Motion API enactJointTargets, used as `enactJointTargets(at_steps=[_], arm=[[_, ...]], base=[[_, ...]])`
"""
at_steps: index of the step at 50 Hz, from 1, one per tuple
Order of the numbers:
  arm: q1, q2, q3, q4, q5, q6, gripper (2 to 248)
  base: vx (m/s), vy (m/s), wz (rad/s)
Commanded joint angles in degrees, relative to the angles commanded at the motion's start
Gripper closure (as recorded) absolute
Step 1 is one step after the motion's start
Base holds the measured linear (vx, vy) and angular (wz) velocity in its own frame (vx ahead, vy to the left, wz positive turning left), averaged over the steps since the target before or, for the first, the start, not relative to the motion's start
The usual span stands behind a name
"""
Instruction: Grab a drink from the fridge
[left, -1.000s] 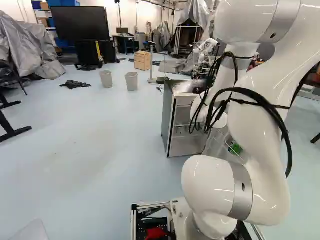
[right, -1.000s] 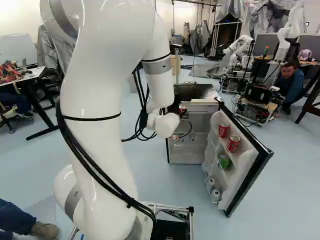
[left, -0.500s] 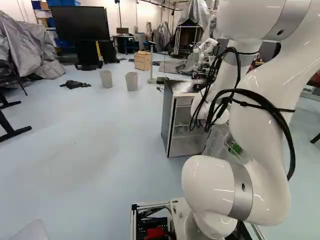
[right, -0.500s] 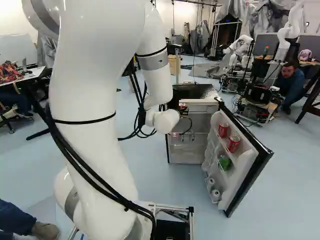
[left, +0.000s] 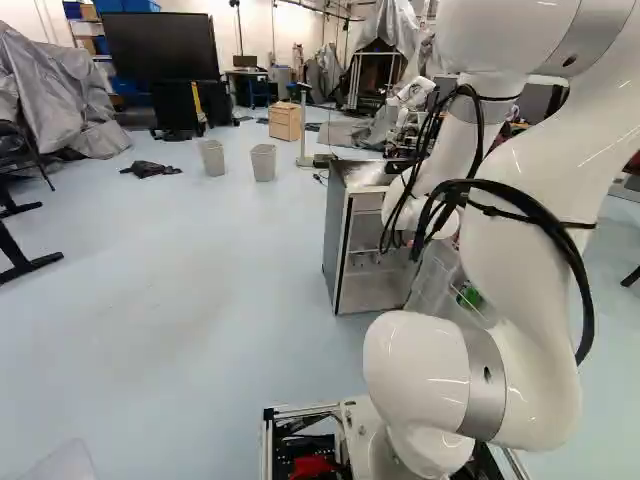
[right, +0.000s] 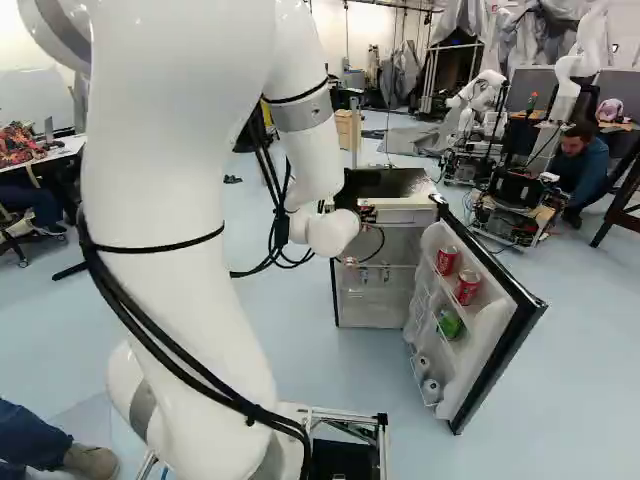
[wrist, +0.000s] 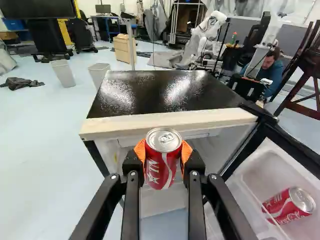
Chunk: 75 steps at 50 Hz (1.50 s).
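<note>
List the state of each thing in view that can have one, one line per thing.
Gripper: shut on a can.
Held can: red, upright, in front of the fridge's front edge.
Fridge: standing, open.
Fridge door: swung wide open.
Two red cans: in the door's upper rack.
Green item: in the door, below the red cans.
Two bins: upright on the floor.

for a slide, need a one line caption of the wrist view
The gripper holds a red can before the open fridge, another can in its door.
</note>
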Motion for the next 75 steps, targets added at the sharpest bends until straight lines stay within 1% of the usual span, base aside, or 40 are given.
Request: enactJointTargets(at_steps=[35, 75], arm=[[0.8, 2.6, -2.5, 0.0, -5.1, 0.0, 160], [1.2, 6.2, -4.2, 0.0, -10.7, 0.0, 160]], base=[[0.0, 0.0, 0.0], [0.0, 0.0, 0.0]])
